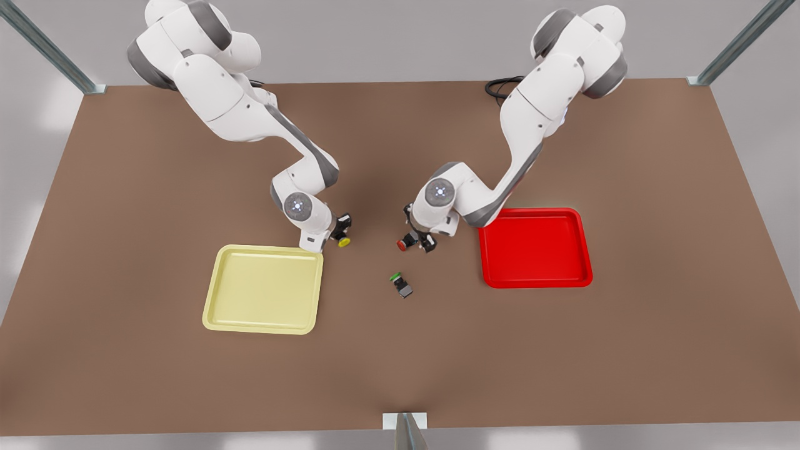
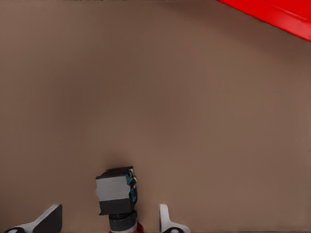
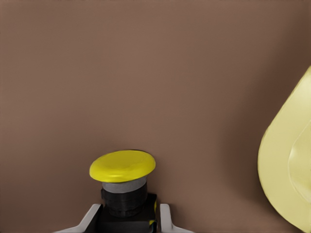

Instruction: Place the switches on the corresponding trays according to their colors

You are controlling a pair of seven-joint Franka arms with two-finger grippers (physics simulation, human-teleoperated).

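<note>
Right gripper (image 1: 338, 234) at center-left of the front view, clamped on yellow-capped switch (image 1: 343, 241), just beside pale yellow tray (image 1: 262, 289) top-right corner. Left gripper (image 1: 417, 240) at center; fingers apart around red-capped switch (image 1: 404, 244), near red tray (image 1: 535, 247). Green-capped switch (image 1: 400, 284) lies below on table (image 1: 125, 219).

A matt, smooth brown surface is seen on the desk (image 1: 156, 375). Glossy moulded plastic is shown by the red tray (image 1: 535, 278) and, with a softer sheen, by the pale yellow tray (image 1: 262, 325). A shiny yellow cap (image 3: 122, 165) tops a matt black body.
</note>
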